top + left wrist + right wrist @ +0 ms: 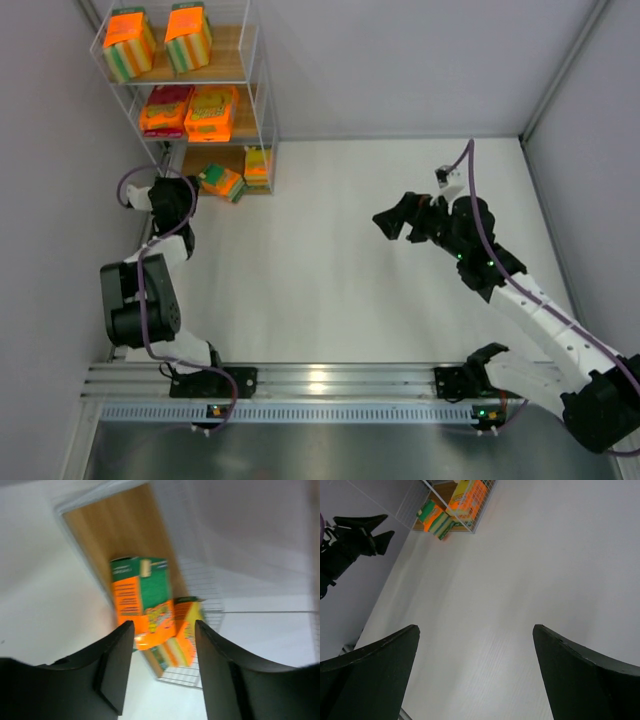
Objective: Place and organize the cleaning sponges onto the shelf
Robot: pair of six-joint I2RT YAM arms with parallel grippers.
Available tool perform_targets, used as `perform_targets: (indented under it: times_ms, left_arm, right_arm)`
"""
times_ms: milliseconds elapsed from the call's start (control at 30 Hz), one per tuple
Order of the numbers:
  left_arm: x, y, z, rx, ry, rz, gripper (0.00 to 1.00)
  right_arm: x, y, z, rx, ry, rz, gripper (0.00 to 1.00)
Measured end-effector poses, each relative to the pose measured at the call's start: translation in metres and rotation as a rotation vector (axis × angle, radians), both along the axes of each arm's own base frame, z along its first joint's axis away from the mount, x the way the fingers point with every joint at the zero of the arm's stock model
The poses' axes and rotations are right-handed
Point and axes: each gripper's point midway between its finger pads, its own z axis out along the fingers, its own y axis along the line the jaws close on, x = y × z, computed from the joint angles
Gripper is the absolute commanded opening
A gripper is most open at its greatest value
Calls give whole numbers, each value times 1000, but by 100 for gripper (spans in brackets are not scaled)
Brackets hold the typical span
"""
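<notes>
Since all six bright orange sponge packs (188,37) sit on the white wire-and-wood shelf (262,90), only tidying looks left: bottom-board pack (221,181) lies skewed. Both empty: left hand (164,627), right hand (476,630), fingers apart.

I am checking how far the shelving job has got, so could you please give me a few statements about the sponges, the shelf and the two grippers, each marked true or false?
1. Two striped sponge packs stand on the top level of the shelf. True.
2. The right gripper holds a sponge pack. False: it is open and empty above the table.
3. The left gripper is open, close to the shelf's bottom level. True.
4. The shelf's middle level has nothing on it. False: two flat sponge packs lie there.
</notes>
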Motion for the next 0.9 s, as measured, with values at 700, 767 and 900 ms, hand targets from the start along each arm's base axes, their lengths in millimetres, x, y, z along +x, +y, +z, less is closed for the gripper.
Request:
perform_targets:
  times_ms: [700, 767, 900]
  left_arm:
    - [75, 11, -123, -194, 168, -8, 34]
    - [76, 11, -124, -195, 166, -9, 34]
    - [78, 10, -124, -197, 157, -20, 34]
  right_arm:
    - [7, -3, -98, -121, 227, -35, 100]
    - [11, 0, -102, -125, 243, -30, 100]
    - [18, 7, -103, -118, 247, -13, 100]
